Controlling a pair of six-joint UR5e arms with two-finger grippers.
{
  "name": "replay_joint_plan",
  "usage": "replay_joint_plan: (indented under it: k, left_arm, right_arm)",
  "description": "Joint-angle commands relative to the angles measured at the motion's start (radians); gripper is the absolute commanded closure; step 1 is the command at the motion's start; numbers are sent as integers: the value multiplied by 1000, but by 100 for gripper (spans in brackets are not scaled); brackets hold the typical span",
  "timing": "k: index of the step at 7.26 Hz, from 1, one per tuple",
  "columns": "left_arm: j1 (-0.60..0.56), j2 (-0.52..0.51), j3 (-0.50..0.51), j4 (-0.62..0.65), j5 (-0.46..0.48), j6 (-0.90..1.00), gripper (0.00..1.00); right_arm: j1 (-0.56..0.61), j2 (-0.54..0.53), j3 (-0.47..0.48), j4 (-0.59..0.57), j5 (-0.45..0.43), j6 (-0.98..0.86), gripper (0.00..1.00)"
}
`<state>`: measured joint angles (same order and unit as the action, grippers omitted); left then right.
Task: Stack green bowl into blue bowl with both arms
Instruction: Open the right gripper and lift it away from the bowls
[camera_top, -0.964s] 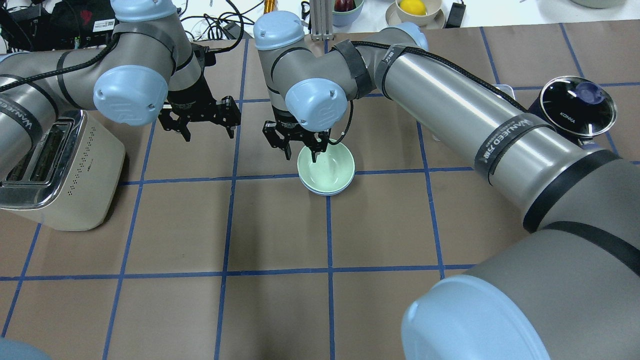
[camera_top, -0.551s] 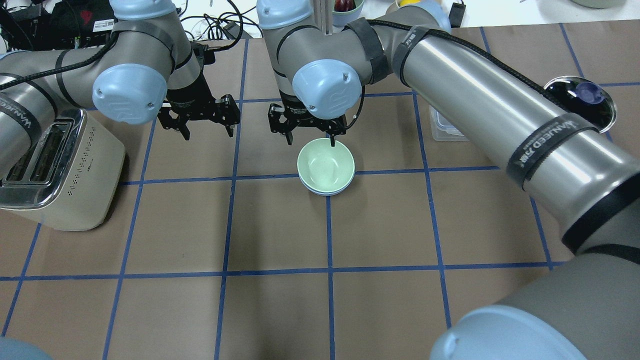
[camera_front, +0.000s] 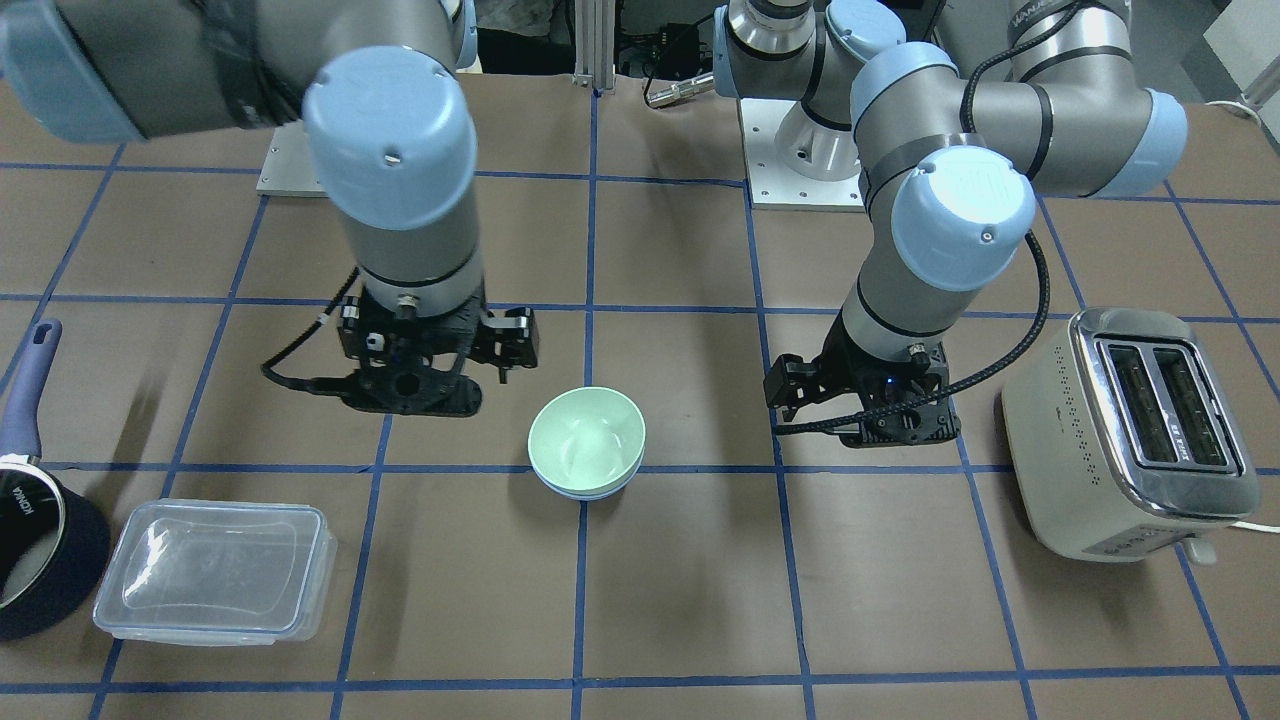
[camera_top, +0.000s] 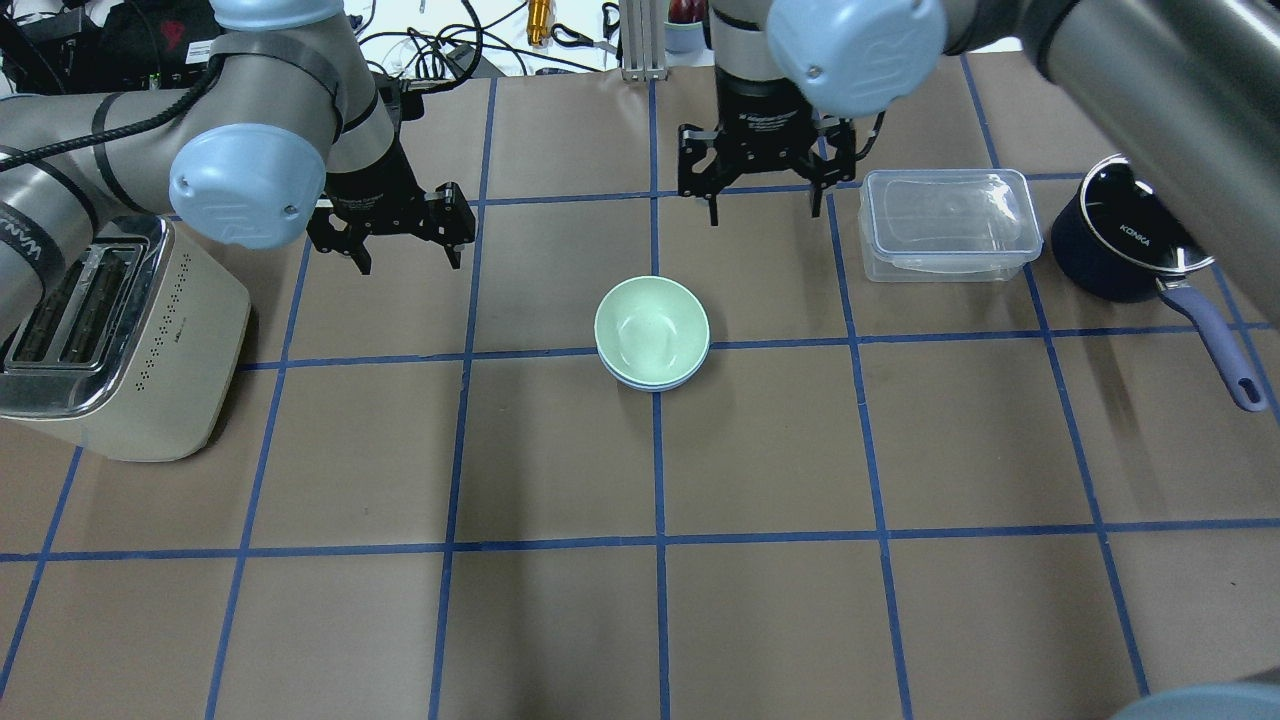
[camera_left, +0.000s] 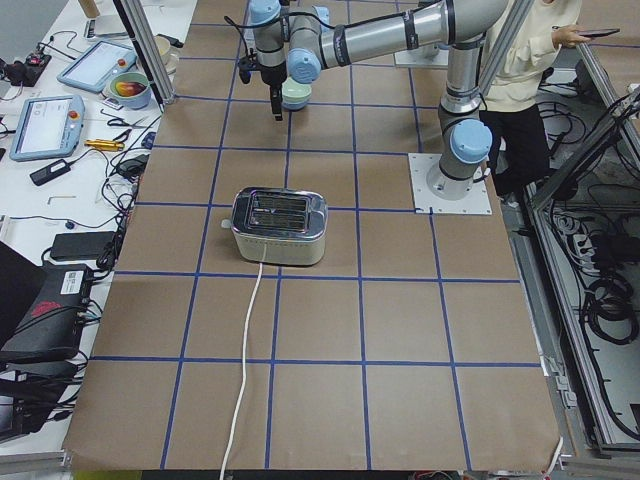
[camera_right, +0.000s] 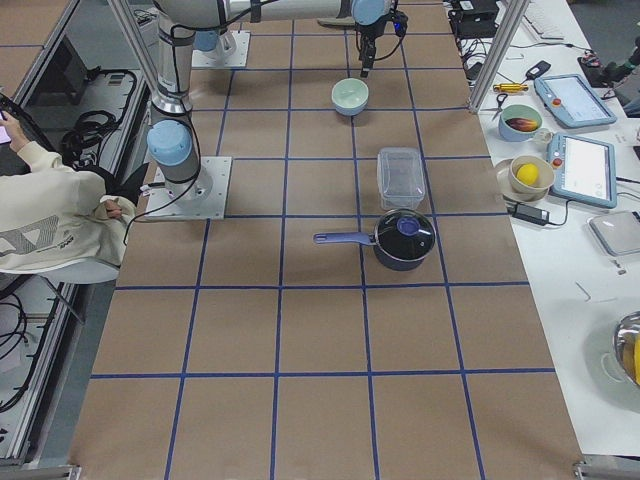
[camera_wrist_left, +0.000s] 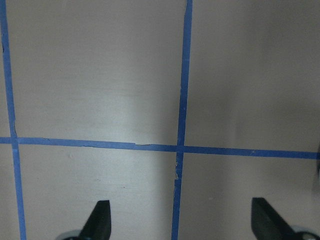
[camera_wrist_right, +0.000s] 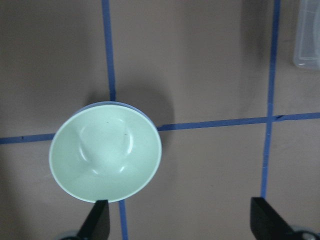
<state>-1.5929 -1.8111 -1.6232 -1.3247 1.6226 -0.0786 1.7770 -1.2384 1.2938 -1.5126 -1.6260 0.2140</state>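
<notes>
The green bowl (camera_top: 652, 325) sits nested inside the blue bowl (camera_top: 651, 384), of which only a thin rim shows, at the table's middle. Both show in the front view, the green bowl (camera_front: 587, 435) over the blue rim (camera_front: 585, 493), and in the right wrist view, the green bowl (camera_wrist_right: 106, 159) with the blue rim (camera_wrist_right: 120, 104). My right gripper (camera_top: 764, 214) is open and empty, raised behind and to the right of the bowls. My left gripper (camera_top: 408, 262) is open and empty, to the bowls' left, over bare table (camera_wrist_left: 182, 100).
A toaster (camera_top: 110, 340) stands at the left edge. A clear lidded plastic container (camera_top: 945, 225) and a dark blue saucepan (camera_top: 1125, 240) with a long handle stand at the right, close to my right gripper.
My right gripper has let go of the green bowl's left rim, risen and moved back and to the right. The green bowl stays in the blue bowl. The left gripper barely moved.
</notes>
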Motion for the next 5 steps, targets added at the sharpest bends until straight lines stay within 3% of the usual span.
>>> replay_joint_plan:
  k: [1,5]
  left_arm:
    - [-27,80,3,-138,46,-7,0]
    - [-29,228,54,-408,14,61,0]
  right_arm:
    - [-115,-68,13,51,0,-151,0]
    - [-162,-156,137,38,0,-225,0]
